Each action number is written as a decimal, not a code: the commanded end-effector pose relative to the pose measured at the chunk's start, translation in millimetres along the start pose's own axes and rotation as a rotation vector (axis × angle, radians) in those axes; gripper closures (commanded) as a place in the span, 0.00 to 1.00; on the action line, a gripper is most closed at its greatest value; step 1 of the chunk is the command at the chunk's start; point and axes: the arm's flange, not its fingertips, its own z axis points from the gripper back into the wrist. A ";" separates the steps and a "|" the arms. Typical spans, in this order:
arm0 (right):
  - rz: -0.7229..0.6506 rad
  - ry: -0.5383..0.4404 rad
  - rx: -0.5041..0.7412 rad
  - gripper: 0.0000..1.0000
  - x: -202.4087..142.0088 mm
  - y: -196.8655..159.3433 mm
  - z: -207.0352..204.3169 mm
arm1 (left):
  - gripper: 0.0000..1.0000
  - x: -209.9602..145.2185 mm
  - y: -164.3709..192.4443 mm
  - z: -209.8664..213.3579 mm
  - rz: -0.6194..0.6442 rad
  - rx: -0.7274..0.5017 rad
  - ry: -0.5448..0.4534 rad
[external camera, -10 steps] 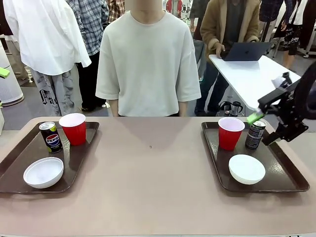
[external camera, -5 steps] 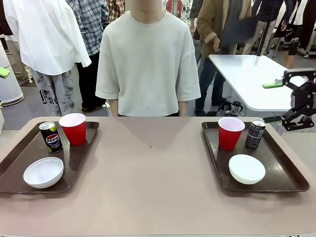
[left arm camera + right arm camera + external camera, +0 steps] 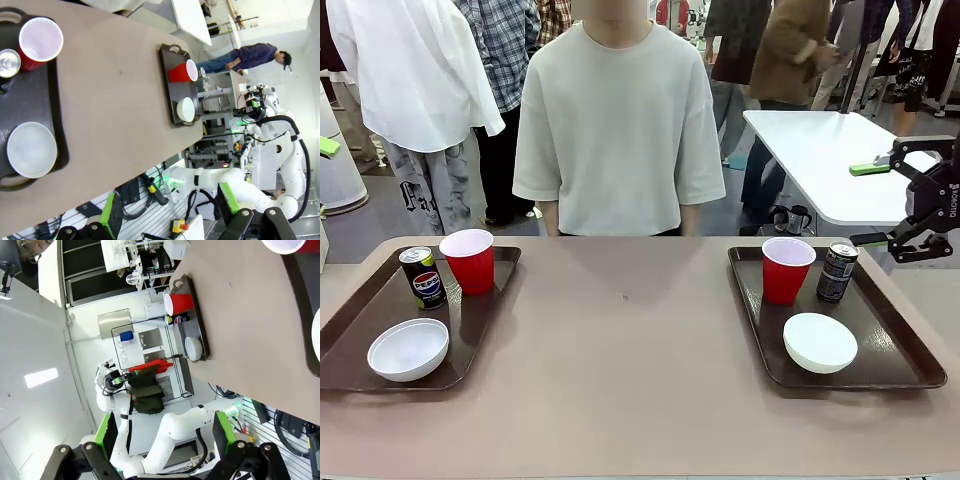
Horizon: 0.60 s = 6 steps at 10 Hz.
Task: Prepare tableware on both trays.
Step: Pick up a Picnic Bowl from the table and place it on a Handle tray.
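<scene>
Both trays sit on the tan tabletop [image 3: 630,370], fully laid. The left tray [image 3: 355,330] carries a red cup [image 3: 469,261], a Pepsi can [image 3: 422,277] beside it and a white bowl [image 3: 408,349] nearer the robot. The right tray [image 3: 890,350] holds a red cup [image 3: 786,269], a dark can [image 3: 837,271] just beside it and a white bowl [image 3: 820,342]. The right gripper [image 3: 878,203] hangs past that tray's far corner, fingers spread wide, empty. The left gripper [image 3: 167,212] has its green-padded fingers apart too, holding nothing. A person [image 3: 618,120] stands across the tabletop.
</scene>
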 end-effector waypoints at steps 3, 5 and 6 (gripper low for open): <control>0.017 0.008 0.006 0.00 -0.3 0.6 1.0 | 0.00 0.9 -1.8 1.0 -0.006 -0.018 -0.004; 0.017 0.008 0.006 0.00 -0.3 0.6 1.0 | 0.00 0.9 -1.8 1.0 -0.006 -0.018 -0.004; 0.017 0.008 0.006 0.00 -0.3 0.6 1.0 | 0.00 0.9 -1.8 1.0 -0.006 -0.018 -0.004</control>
